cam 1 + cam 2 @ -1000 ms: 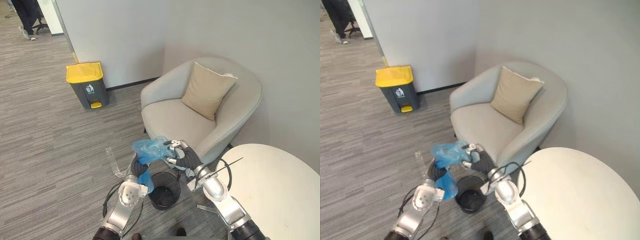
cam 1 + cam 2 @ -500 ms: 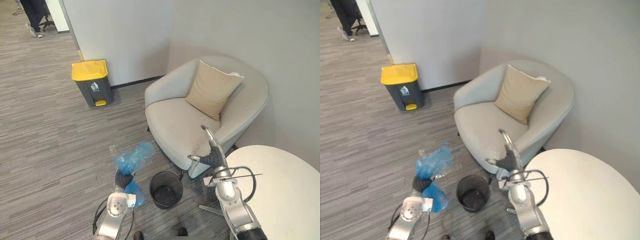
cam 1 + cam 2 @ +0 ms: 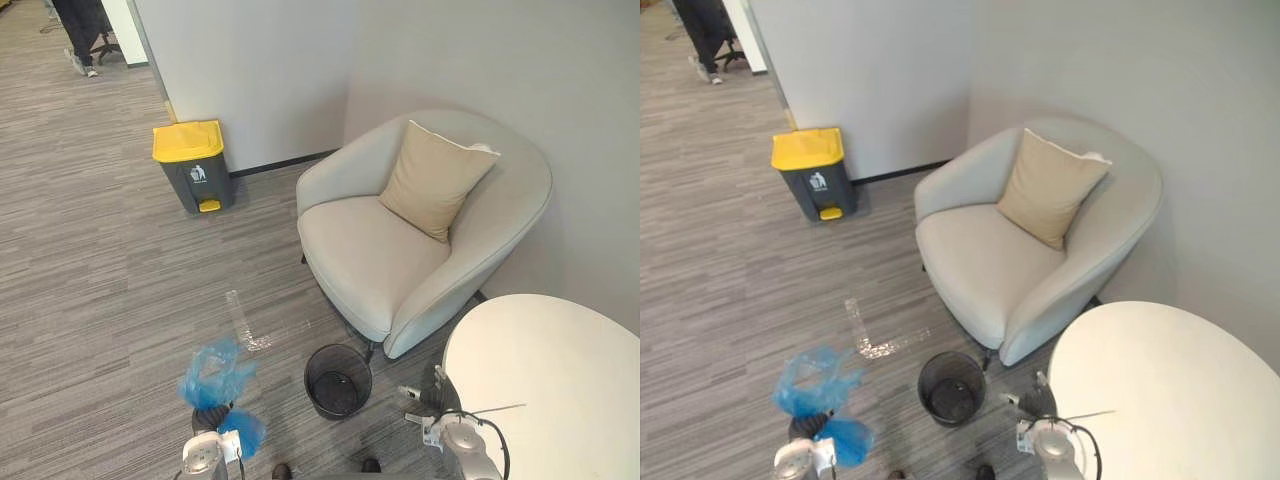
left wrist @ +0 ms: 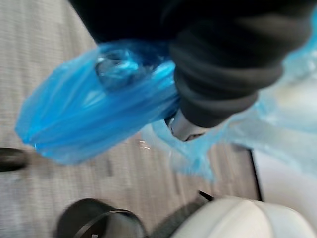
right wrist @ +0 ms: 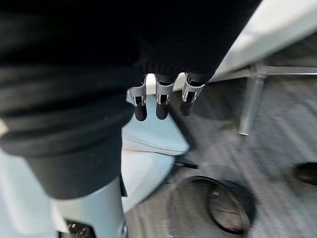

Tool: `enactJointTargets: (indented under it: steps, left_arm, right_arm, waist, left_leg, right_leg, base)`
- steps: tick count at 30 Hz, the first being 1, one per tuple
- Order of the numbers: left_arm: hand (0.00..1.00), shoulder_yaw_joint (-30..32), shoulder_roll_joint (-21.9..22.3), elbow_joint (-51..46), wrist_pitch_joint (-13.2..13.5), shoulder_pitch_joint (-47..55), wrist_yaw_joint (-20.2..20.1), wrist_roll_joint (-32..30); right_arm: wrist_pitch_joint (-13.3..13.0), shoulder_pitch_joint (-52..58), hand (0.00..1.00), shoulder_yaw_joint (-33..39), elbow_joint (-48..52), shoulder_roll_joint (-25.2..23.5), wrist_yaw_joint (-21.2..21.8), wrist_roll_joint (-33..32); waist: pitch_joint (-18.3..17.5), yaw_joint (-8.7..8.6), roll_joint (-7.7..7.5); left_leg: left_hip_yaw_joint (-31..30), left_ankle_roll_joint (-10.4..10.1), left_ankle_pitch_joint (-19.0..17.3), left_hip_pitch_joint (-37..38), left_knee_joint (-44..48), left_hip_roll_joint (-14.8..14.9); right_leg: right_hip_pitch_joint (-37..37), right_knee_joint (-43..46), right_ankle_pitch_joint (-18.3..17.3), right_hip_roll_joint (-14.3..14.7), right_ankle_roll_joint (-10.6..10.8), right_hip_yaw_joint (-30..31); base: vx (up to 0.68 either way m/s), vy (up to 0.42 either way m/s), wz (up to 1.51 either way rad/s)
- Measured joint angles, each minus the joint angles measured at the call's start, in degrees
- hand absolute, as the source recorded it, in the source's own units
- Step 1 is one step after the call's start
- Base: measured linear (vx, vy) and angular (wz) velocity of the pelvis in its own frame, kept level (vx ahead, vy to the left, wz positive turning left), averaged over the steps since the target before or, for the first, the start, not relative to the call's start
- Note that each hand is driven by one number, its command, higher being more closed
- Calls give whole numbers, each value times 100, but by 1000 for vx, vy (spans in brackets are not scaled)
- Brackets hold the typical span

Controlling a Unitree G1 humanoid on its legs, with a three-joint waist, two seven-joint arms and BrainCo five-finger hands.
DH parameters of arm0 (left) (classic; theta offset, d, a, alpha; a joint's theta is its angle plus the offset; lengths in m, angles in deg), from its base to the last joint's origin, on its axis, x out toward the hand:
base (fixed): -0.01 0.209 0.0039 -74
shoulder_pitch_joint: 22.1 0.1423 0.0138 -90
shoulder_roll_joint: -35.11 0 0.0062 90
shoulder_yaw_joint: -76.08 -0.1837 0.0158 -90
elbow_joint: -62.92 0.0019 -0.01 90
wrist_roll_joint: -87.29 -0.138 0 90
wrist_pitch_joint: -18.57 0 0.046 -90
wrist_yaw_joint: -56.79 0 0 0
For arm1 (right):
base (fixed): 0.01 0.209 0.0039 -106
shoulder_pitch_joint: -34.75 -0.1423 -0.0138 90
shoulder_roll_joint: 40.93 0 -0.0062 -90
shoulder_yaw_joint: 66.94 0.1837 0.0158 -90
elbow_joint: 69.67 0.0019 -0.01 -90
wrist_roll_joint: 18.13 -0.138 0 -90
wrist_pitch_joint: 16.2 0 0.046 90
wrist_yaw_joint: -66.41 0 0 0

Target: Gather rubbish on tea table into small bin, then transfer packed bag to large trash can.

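No words or numbers can be read anywhere. The one sign is a small white pictogram on the grey front of the yellow-lidded trash can by the wall. It is too small to make out its figure.
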Motion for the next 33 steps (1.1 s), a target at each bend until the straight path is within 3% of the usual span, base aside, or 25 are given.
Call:
enactJointTargets:
  steps: [13, 20, 23, 24, 26, 27, 29, 31, 32, 33]
  left_arm:
    - [100, 56, 202, 667, -26, 64, -56, -9]
    - [100, 49, 295, 708, -12, -189, -111, -21]
    - [100, -80, 234, 466, -4, -459, -102, -20]
    - [100, -55, 311, 234, 8, -482, -98, -20]
    - [100, -85, 329, 13, 29, -558, -93, -20]
    - [100, -76, 362, -184, 33, -521, -88, -15]
    - [100, -63, 336, -364, 46, -478, -75, -12]
    - [100, -56, 356, -421, 42, -463, -44, 4]
    - [100, -62, 413, -420, 36, -463, 15, 6]
    - [100, -72, 499, -418, 37, -437, 18, 44]
  right_arm:
    - [67, -59, 0, 332, -928, -71, -64, -111]
    - [93, -270, 0, 238, -828, -126, -186, -64]
    - [101, -309, 0, 137, -487, -247, -255, 121]
    - [104, -335, 0, 151, -351, -294, -277, 124]
    - [131, -363, 0, 86, -211, -363, -286, 126]
    - [126, -391, 0, 18, -151, -411, -281, 129]
    - [114, -410, 0, 18, -146, -479, -283, 127]
    - [110, -533, 0, 18, -150, -498, -295, 119]
    - [110, -620, 0, 24, -153, -488, -308, 118]
    - [98, -691, 0, 18, -153, -466, -359, 106]
  waist:
    - [21, 47, 30]
    - [324, 97, 27]
    - [460, 121, -137]
    - [479, 165, -82]
    - [505, 187, -63]
    - [459, 208, -124]
    - [380, 300, -253]
    - [351, 420, -306]
    - [350, 470, -301]
    - [365, 554, -136]
  left_leg:
    - [61, 1, -60, 143, -26, -15]
    - [532, 32, -74, 178, 19, 10]
    - [583, 163, -306, -343, 697, 42]
    - [613, 258, -386, -609, 948, 197]
    - [505, 264, -391, -737, 1136, 265]
    - [333, 262, -384, -806, 1307, 253]
    - [209, 253, -373, -1047, 1564, 221]
    - [89, 203, -340, -1382, 1865, 234]
    - [17, 112, -276, -1531, 1936, 281]
    - [-72, -49, -87, -1740, 1881, 403]
  right_leg:
    - [69, 117, -92, -24, 10, 54]
    - [-326, 571, -83, -19, 5, 490]
    - [-726, 961, -115, -125, 75, 578]
    - [-858, 1190, -143, -83, 224, 746]
    - [-1173, 2836, -884, -134, 99, 755]
    - [-1072, 3568, -1280, -223, 279, 832]
    - [-833, 3889, -1604, -321, 417, 895]
    - [-489, 3463, -1977, -293, 316, 976]
    - [-309, 3000, -2116, -198, 138, 940]
    - [-149, 2310, -2197, -67, -40, 768]
  base:
    - [1, 2, -2]
    - [-34, 18, -36]
    - [-118, 14, 0]
    - [-72, 38, 11]
    - [-25, 18, 34]
    - [16, -40, 47]
    - [-37, -135, 48]
    - [-135, -185, 36]
    - [-286, -235, 20]
    - [-323, -223, 25]
